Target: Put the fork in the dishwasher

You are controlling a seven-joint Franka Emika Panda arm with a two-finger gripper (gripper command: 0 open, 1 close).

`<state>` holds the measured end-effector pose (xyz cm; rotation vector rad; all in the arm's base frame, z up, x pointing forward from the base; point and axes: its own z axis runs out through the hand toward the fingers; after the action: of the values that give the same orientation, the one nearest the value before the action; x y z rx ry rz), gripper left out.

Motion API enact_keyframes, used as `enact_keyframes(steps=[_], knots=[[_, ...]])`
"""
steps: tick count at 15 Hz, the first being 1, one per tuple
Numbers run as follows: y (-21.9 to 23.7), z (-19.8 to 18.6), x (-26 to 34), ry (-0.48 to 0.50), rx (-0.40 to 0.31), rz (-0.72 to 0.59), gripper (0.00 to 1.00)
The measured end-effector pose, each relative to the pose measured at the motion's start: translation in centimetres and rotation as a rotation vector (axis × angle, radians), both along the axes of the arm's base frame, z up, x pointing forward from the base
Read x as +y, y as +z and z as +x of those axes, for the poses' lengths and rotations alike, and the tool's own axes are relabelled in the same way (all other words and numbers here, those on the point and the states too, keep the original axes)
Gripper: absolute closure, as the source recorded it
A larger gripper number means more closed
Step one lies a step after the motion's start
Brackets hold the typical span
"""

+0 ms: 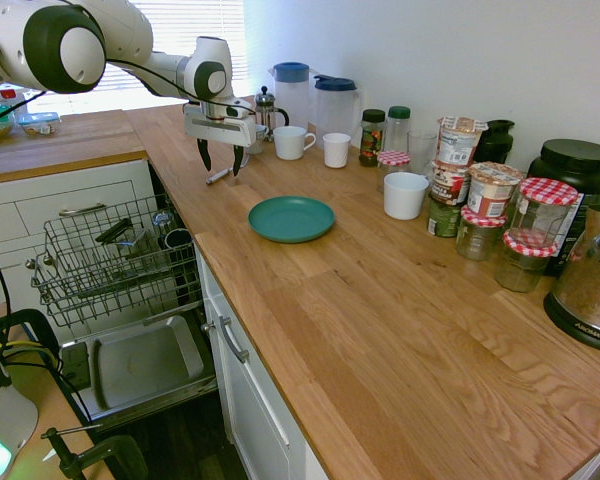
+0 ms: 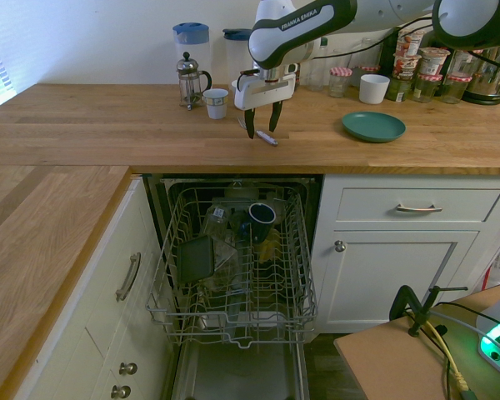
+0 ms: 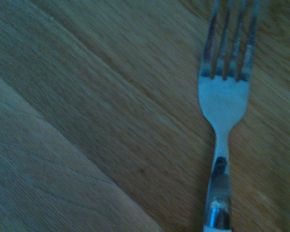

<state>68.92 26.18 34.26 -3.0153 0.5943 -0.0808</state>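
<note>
- Fork (image 1: 218, 176) is being shown in the first exterior view lying flat on the wooden countertop (image 1: 400, 300), directly beneath the gripper (image 1: 220, 160). The black fingers are being held apart, pointing down on either side of the fork, and nothing is being gripped between them. A green plate (image 1: 291, 218) is being seen near the fork, and a white mug (image 1: 291, 142) just behind the gripper. The dishwasher (image 1: 130, 300) is standing open below the counter, with its wire rack (image 1: 110, 262) pulled out over the lowered door.
- In the second exterior view the fork (image 2: 262, 137) is again being seen on the countertop (image 2: 133, 133), close to its front edge, with the gripper (image 2: 262, 129) spread over it and the fingertips well above the wood. The rack (image 2: 233, 267) is being shown directly below, holding a dark cup (image 2: 262, 218). A French press (image 2: 192, 81) is standing well off to the side.
- In the wrist view the fork's (image 3: 224, 106) tines and neck are being shown against bare wood grain.
</note>
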Motion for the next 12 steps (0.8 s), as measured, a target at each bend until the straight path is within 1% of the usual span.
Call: enact_keyframes(steps=[5, 12], knots=[[-0.36, 0.42, 0.53, 0.002, 0.005, -0.021, 1.0], [-0.56, 1.0, 1.17, -0.035, -0.01, -0.057, 1.0]])
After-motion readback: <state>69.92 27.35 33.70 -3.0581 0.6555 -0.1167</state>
